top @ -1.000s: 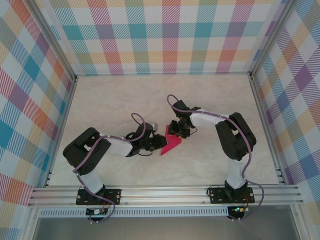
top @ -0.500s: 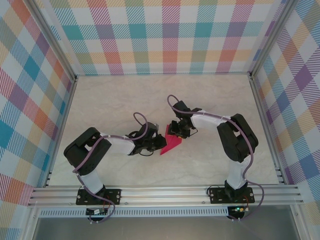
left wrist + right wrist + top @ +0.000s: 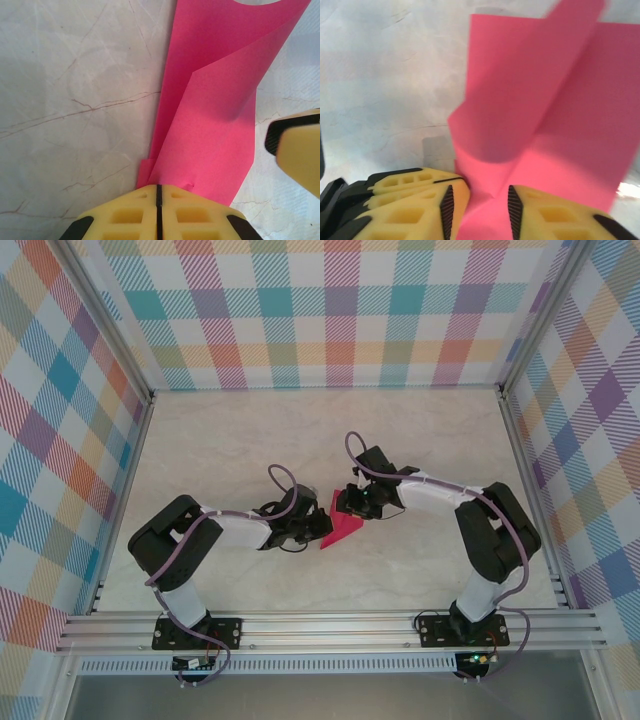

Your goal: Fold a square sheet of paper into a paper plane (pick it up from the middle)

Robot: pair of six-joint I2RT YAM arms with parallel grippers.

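Paper [image 3: 343, 530] lies part-folded in the middle of the table [image 3: 230, 450], between my 2 grippers. My left gripper [image 3: 157, 189] is pressed together on its end. My right gripper [image 3: 480, 195] is slightly spread around a raised fold; I cannot tell whether it bites. For a clean crease, I should anchor left and align edges before pressing. From above, its long edge runs near-to-far, 1 corner pointing right.

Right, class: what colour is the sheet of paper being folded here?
The sheet of paper is plain magenta-pink, with no pattern; the left wrist view shows it best.
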